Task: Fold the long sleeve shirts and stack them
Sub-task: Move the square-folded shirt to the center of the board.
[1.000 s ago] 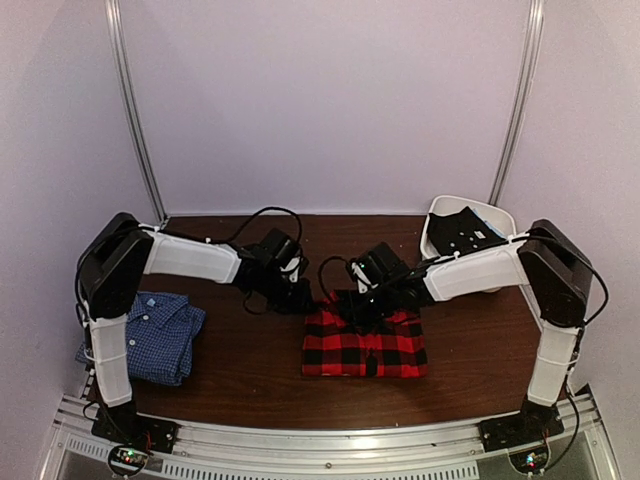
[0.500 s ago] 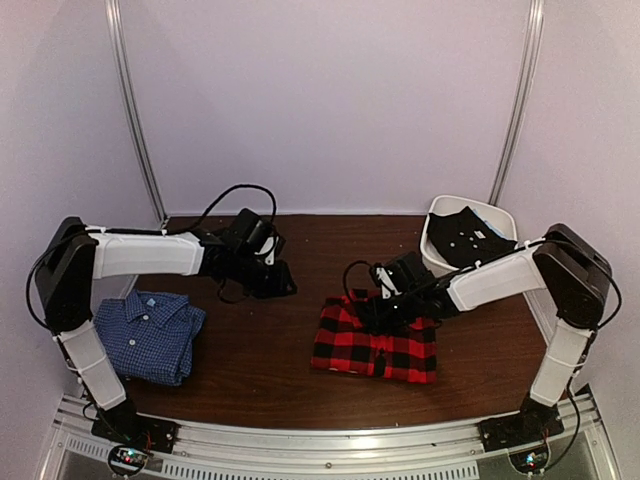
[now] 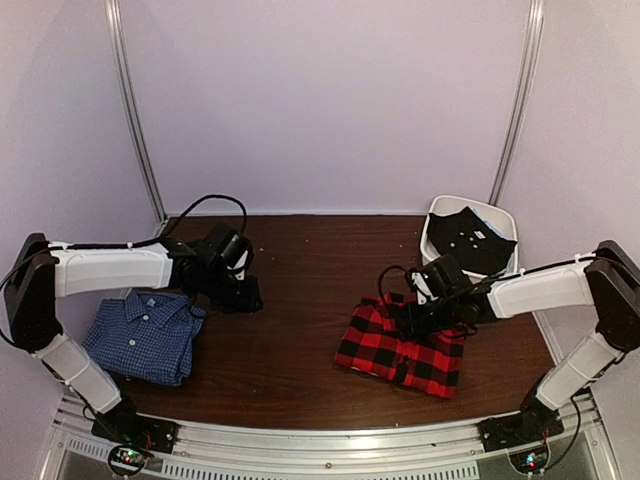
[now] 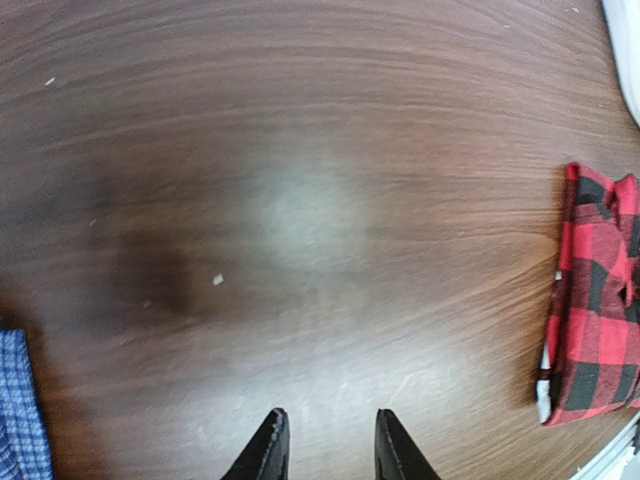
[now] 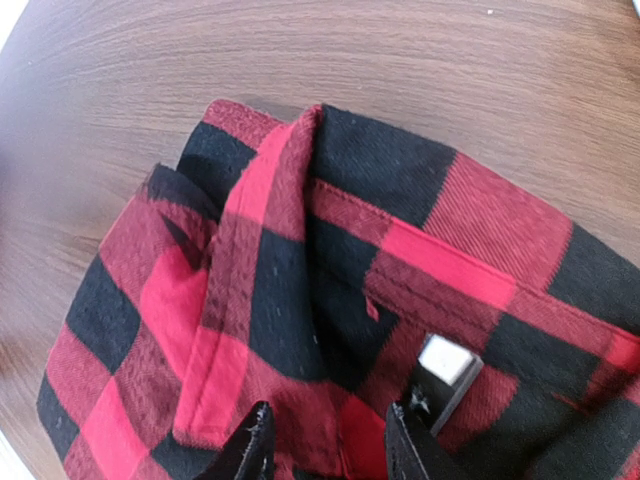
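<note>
Two folded shirts lie on the desk (image 3: 300, 250), well apart; the blue check shirt (image 3: 145, 338) sits at the near left, and the red-and-black plaid shirt (image 3: 405, 348) lies right of centre, skewed relative to the desk's near edge.

From above I see the left arm stretched in from the left, its left fingers (image 3: 245, 297) hanging over bare wood just past the far right corner of the blue check shirt; that view is too coarse to show me their gap. The left wrist camera settles it; the two tips stand apart with nothing between them and only wood grain below. It also catches a sliver of blue at its lower left edge and the plaid at its right edge, layers stacked along the fold.

The right arm reaches in low from the right, and the right fingers (image 3: 415, 320) sit on the middle of the plaid shirt's far edge; overhead, the dark wrist hides the contact. The right wrist camera fills with plaid; a raised red band runs up the middle, a small white label (image 5: 445, 358) lies beside one tip, and the tips are pressed in, part open on the cloth.

The top view shows the white bin (image 3: 432, 232) at the far right, with a black garment (image 3: 468, 238) in it.
</note>
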